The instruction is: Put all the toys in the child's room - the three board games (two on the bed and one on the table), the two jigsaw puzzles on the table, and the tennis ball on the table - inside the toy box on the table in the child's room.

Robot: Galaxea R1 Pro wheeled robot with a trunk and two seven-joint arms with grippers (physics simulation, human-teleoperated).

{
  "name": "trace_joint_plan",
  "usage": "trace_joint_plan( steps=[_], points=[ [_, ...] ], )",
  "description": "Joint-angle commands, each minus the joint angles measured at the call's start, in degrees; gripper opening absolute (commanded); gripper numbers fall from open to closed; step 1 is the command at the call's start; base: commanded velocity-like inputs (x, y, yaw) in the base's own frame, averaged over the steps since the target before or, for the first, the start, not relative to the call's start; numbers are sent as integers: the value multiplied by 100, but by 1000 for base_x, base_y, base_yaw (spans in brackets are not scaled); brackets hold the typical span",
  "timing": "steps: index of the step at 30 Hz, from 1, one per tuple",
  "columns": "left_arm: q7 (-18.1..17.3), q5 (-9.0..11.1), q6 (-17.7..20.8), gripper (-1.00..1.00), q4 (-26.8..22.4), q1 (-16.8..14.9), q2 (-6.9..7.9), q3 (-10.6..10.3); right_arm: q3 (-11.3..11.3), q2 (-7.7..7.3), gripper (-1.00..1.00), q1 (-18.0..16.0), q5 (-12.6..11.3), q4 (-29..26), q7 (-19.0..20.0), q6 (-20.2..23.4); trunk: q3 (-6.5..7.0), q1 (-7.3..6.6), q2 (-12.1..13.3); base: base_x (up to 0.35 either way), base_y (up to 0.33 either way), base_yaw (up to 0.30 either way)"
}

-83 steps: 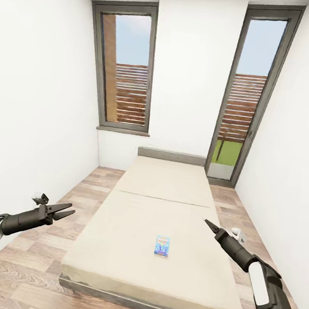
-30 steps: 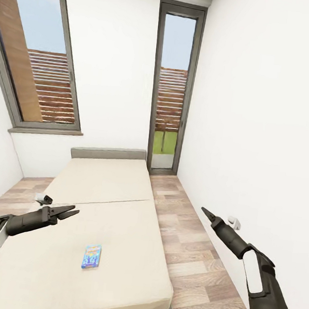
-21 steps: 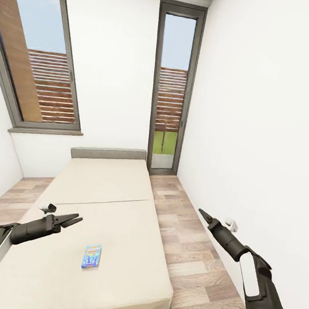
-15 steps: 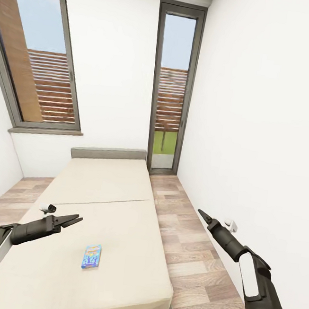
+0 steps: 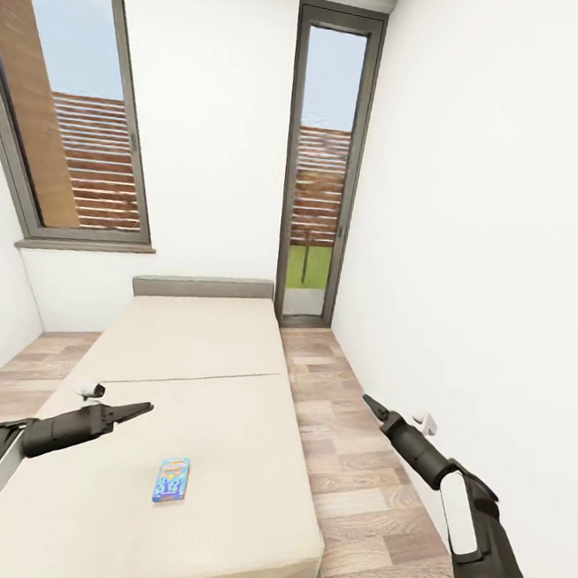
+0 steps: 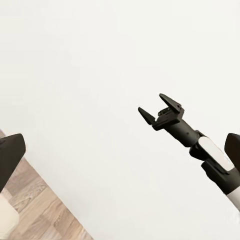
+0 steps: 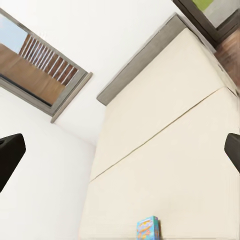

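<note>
Board game [image 5: 171, 479], the small blue cartoon-printed box, lies flat on the near half of the bed [image 5: 185, 349]. Its long axis runs roughly toward the headboard [image 5: 202, 287], tilted slightly right. My left hand [image 5: 138, 410] hovers over the mattress, up and left of the box, and I can't tell how its fingers stand. My right hand [image 5: 367, 401] hangs over the wood-plank floor [image 5: 350, 473] beside the bed, fingers spread as the left wrist camera shows [image 6: 161, 107].

board game [image 5: 171, 479] | small, blue, flat | on bed [image 5: 225, 389] near foot
</note>
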Motion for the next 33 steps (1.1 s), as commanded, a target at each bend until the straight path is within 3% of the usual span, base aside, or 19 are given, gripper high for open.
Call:
trace_joint_plan(
  steps=[1,2,9,26,33],
  points=[
    [15,8,27,100,1,-3,1,2,14,6,100,-6,-25,-1,-22,43,-9,3,-10,0,0,0],
    [1143,10,-1701,100,1,-3,-3,3,466,5,100,-6,-23,1,-342,38,-9,3,-10,0,0,0],
    [1662,23,-1670,100,1,-3,-13,9,678,4,100,-6,-29,3,-924,26,-9,3,-10,0,0,0],
    [2775,57,-1660,100,1,-10,-16,9,702,4,100,-6,-25,15,-996,-10,-9,3,-10,0,0,0],
    [3740,67,-1645,100,1,-15,-60,9,702,8,100,-6,-20,25,-1192,-25,-9,3,-10,0,0,0]
  ],
)
